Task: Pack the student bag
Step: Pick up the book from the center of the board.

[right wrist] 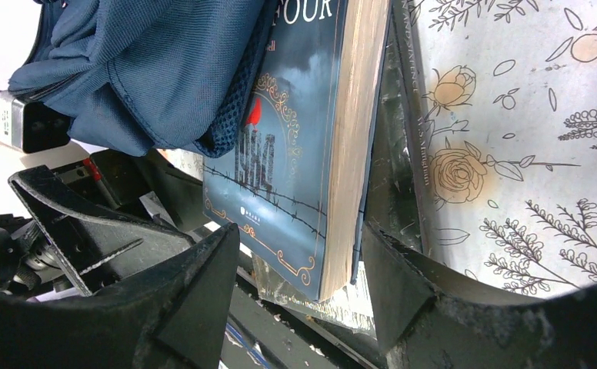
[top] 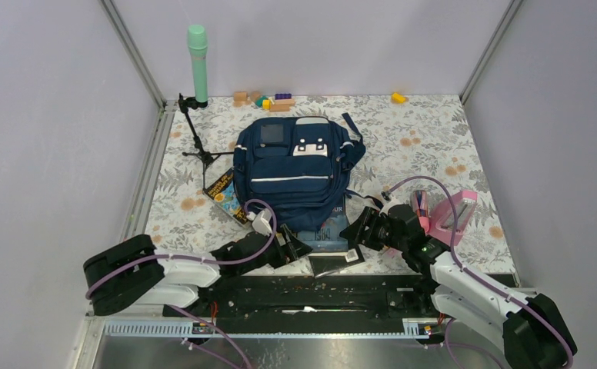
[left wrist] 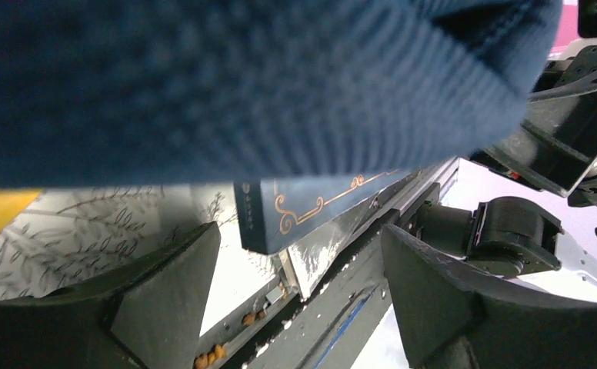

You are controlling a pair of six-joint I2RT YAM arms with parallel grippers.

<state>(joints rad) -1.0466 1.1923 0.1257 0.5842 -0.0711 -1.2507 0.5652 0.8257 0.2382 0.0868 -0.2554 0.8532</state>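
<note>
The navy-blue student bag (top: 291, 173) lies flat in the middle of the flowered table, front pocket up. Its near edge rests on a dark blue book (top: 328, 231). My left gripper (top: 294, 247) is open at the bag's near left edge; in the left wrist view (left wrist: 299, 296) the bag fabric (left wrist: 241, 84) fills the top and the book's corner (left wrist: 311, 207) sits just ahead of the fingers. My right gripper (top: 357, 233) is open at the book's right corner; in the right wrist view (right wrist: 303, 296) the book (right wrist: 295, 154) stands just ahead of the gap, with the bag (right wrist: 141, 69) draped over it.
A glossy dark book (top: 334, 261) lies under the blue one at the table's near edge. A yellow-and-blue book (top: 225, 196) pokes out left of the bag. A pink case (top: 448, 214) stands right of my right arm. A green cylinder (top: 198, 61) on a tripod and toy blocks (top: 268, 100) sit at the back.
</note>
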